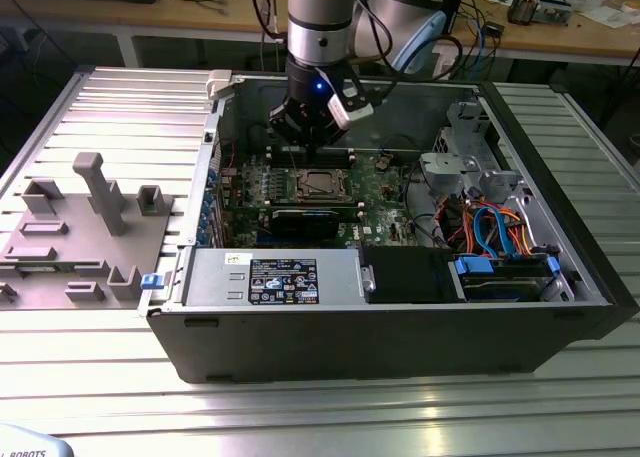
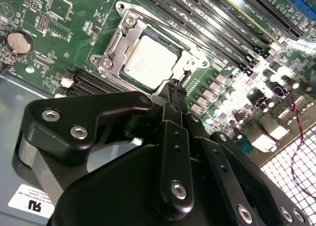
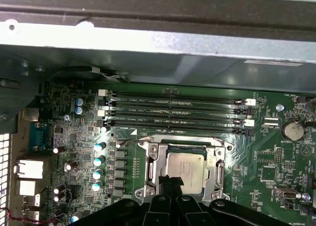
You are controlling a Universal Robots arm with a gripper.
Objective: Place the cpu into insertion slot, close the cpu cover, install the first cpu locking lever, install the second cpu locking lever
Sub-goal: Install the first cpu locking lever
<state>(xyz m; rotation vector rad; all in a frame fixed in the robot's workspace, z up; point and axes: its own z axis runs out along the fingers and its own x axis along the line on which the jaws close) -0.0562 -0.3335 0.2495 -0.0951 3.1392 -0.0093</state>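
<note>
Since the arm is parked right over the board, I'll start with the exterior view: the gripper (image 1: 312,135) hangs inside the open computer case (image 1: 560,307), just at 12 o'clock of the socket (image 1: 318,184), near it but I can't tell if it touches. The chip (image 1: 320,185) looks like it's already sitting in there.

In the second wrist view, the chip (image 2: 150,59) lies flat in the socket with the metal cover (image 2: 118,45) down around it like a frame. The fingers (image 2: 174,95) come together to a narrow tip right at the cover's edge, about 5 o'clock of the chip. The jaws look pressed together with nothing between them. A thin lever wire (image 2: 163,19) runs along the socket's far side.

In the first wrist view, the same story: the chip (image 3: 185,170) is seated, the cover (image 3: 156,167) is around it, the memory slots (image 3: 177,112) sit at 12 o'clock of the socket, and the fingertip (image 3: 170,182) is at the socket's 6 o'clock edge.

What worries me: the tip is so close to the cover that a small sideways slip could scrape the chip top or nudge the cover crooked. If a lever gets pushed while the cover isn't fully flat, I'd guess it binds or springs back. Those little capacitors (image 3: 98,160) beside the socket are also in knocking range.
</note>
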